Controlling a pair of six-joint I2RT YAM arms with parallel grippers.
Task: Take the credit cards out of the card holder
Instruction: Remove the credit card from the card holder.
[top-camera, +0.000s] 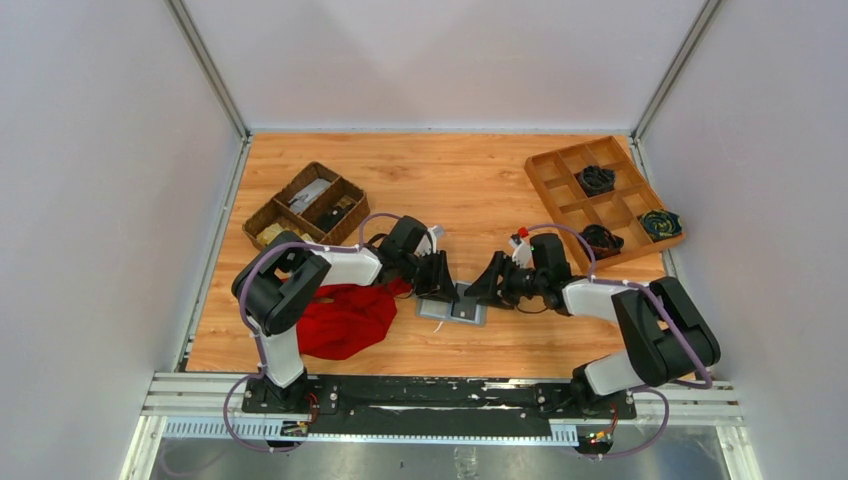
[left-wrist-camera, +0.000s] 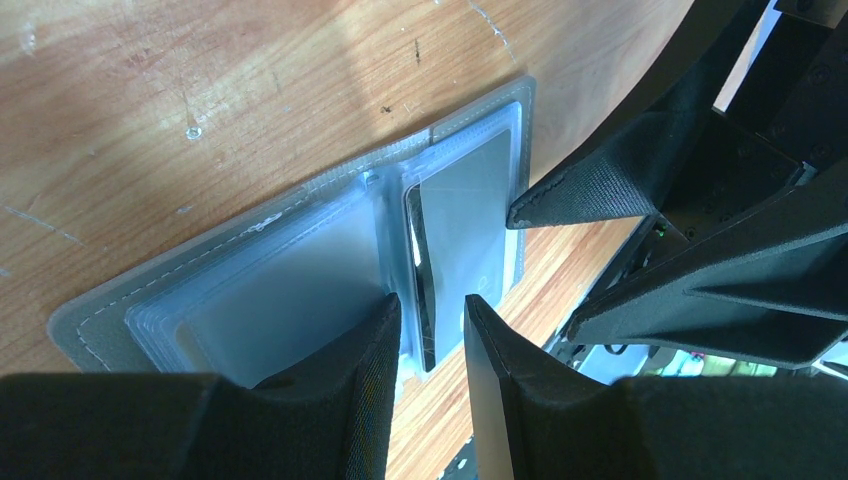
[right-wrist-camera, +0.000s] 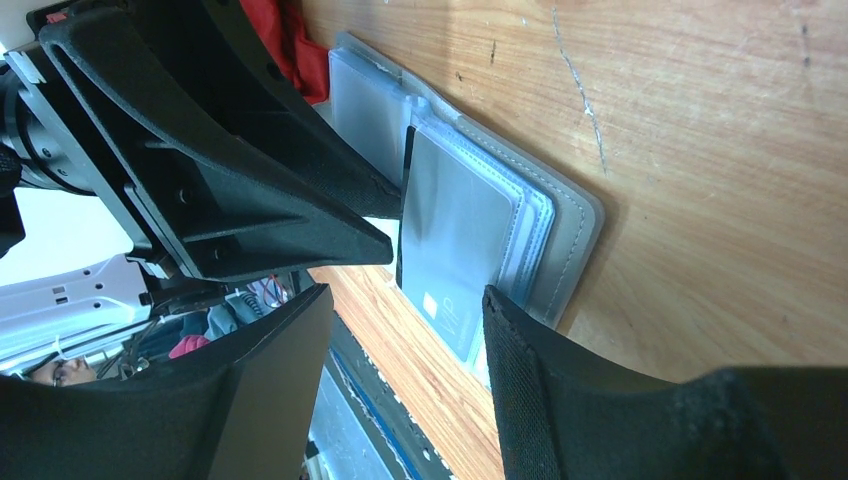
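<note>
Both arms crouch over the card holder (top-camera: 455, 308). Left fingers (left-wrist-camera: 340, 400), slightly parted, straddle one card (left-wrist-camera: 465, 215). Right fingers (right-wrist-camera: 560, 400) stand partly open.

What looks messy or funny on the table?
The red cloth lies crumpled in a heap at the near left, not folded. One card seems to poke partway out of the open grey wallet. Nothing looks spilled or broken.

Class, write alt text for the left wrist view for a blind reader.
An open grey card holder lies on a wooden table. The left gripper, open, straddles its centre fold; the right gripper reaches in from the right.
</note>
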